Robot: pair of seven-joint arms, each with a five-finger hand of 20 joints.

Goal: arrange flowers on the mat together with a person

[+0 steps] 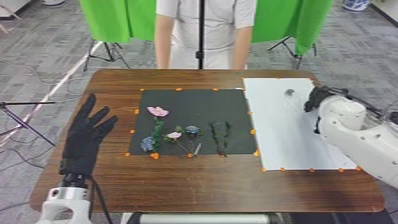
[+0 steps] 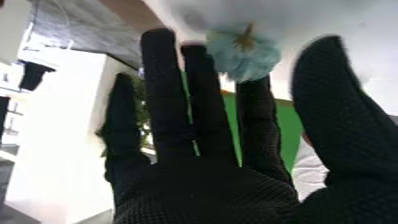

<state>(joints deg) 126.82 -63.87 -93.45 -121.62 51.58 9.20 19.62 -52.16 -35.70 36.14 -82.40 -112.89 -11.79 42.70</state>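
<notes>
Task looks partway, maybe past half: dark mat (image 1: 191, 102) has a tall pink flower (image 1: 158, 111) at 10 o'clock, blue flower (image 1: 147, 145) at 7, small pink flower (image 1: 174, 135) and blue-grey flower (image 1: 193, 129) near 6, dark green stems (image 1: 226, 134) around 5. Left to do: pale blue flower (image 2: 240, 62) at right hand (image 2: 204, 192) fingertips, probably the greyish bloom on white sheet (image 1: 311, 145) at its 12 o'clock; needs to go to the mat. Right hand fingers straight, thumb apart, not clenched; cannot tell if the flower is gripped or just touched. Left hand (image 1: 82, 135) released, fingers spread, at mat's 9 o'clock, by the table's (image 1: 213, 192) left edge. Open room on mat from 11 to 3 o'clock. Right arm comes in over the table's 3 o'clock edge; a low sweep toward 7 could snag stems. Orange markers (image 1: 253, 131) line mat and sheet borders.
</notes>
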